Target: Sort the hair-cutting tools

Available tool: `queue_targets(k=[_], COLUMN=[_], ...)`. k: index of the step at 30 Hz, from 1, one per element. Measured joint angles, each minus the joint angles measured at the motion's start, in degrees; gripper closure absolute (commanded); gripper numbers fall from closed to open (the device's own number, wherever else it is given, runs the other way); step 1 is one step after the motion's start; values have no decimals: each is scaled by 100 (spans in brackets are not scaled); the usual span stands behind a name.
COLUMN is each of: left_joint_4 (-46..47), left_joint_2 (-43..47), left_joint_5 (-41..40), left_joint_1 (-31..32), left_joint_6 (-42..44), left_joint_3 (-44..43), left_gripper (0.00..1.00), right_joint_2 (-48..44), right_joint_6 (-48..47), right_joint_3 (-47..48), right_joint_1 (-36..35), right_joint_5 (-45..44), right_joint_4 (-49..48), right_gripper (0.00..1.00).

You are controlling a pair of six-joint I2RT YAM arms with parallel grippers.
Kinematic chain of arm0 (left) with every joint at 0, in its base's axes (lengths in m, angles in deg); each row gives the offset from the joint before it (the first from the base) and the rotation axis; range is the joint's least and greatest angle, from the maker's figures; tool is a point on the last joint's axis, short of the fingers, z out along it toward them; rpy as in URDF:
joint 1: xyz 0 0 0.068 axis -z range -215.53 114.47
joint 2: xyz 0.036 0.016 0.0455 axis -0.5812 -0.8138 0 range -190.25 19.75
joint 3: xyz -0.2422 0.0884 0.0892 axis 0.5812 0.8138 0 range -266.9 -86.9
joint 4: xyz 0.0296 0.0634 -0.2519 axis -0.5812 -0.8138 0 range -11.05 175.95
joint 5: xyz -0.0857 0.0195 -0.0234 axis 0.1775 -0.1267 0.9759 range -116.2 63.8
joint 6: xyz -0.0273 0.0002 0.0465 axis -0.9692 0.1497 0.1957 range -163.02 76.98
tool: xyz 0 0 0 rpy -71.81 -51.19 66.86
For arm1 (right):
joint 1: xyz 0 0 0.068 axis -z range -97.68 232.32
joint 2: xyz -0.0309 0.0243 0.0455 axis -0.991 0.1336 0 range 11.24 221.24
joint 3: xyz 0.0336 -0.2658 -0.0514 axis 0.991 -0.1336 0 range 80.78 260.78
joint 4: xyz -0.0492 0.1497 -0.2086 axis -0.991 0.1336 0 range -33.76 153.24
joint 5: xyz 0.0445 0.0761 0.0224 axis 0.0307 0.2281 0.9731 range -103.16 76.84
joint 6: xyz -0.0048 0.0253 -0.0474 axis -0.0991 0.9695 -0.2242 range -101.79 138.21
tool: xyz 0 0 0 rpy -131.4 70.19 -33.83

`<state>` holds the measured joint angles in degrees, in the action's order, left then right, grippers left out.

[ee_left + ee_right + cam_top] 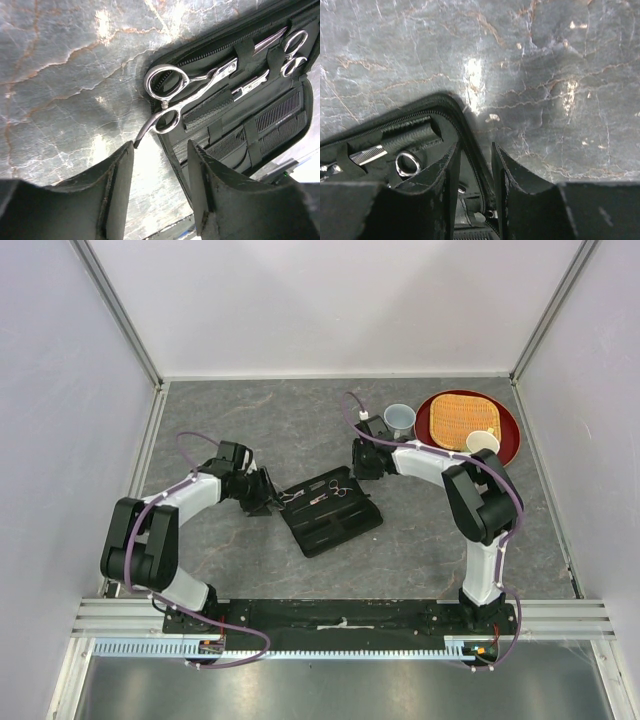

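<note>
The grey worktop (430,550) has an open black case (200,51) in its middle. The big scissors (217,74) and small scissors (248,86) sit in the case's 12 o'clock half, and the combs (282,117) in its 6 o'clock half. The scissors look light, hard and slippery. The big one's rings poke out at 9 o'clock, which looks like a good place to grab. The left end effector (161,146) hangs there half open and holds nothing. At 1 o'clock, the right end effector (476,146) sits partly open across the case edge. I cannot tell if it pinches.

The left arm (150,540) bends out wide, then reaches inward, low over the desk (420,550). The left pincer (161,152) has its jaws apart, nothing between. The right arm (482,502) folds at the elbow and reaches leftward. The right pincer (476,150) is partly spread.
</note>
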<state>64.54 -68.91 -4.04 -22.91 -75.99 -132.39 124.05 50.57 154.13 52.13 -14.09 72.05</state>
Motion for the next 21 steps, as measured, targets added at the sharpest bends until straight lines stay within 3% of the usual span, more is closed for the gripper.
queue_targets(k=[4, 9, 16, 21], left_joint_4=[7, 37, 116, 162], left_joint_2=[166, 173, 50, -7], left_joint_5=[-120, -173, -219, -219], left_joint_1=[0, 11, 107, 264], left_joint_6=[85, 127, 149, 164], left_joint_3=[0, 2, 0, 2], left_gripper=[60, 60, 80, 87], right_joint_2=[-114, -138, -138, -138], right_joint_6=[-116, -160, -173, -162], right_joint_3=[-111, -133, -133, -133], right_joint_1=[-76, -144, -149, -149], right_joint_5=[-48, -103, -109, -109], right_joint_4=[116, 160, 160, 162], right_gripper=[62, 62, 64, 65])
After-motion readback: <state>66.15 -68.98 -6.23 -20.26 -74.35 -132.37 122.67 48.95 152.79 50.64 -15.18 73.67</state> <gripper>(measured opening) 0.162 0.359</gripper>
